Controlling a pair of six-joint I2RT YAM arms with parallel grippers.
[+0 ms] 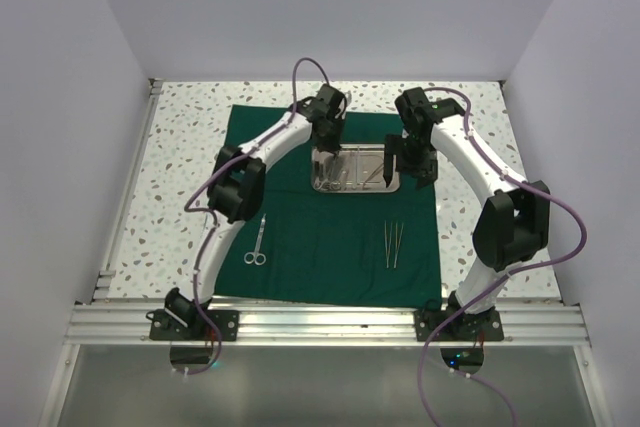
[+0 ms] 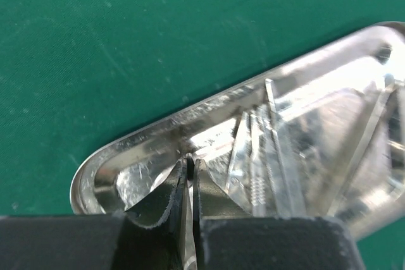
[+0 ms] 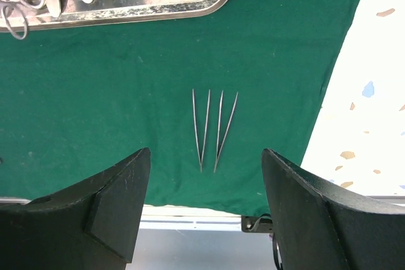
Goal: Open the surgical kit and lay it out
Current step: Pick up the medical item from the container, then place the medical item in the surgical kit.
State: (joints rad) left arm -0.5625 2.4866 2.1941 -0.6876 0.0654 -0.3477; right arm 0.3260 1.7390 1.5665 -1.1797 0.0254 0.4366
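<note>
From above, the steel tray [image 1: 362,189] [image 1: 322,172] is too small to tell its instruments [image 1: 345,172] apart, and the left gripper covers its left end. At that wrist the tray runs off the right and bottom edges, and whether the closed fingers [image 2: 168,200] pinch anything can't be made out. The right wrist's view cuts the tray at its top edge.

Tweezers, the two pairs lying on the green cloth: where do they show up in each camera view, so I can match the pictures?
Top external: tweezers lie on the cloth, right of centre, nearer the arm bases than the tray.
Left wrist: not in it; only the tray and cloth.
Right wrist: centre, between the open right fingers, below the tray.
Shared landmark: the tray.
</note>
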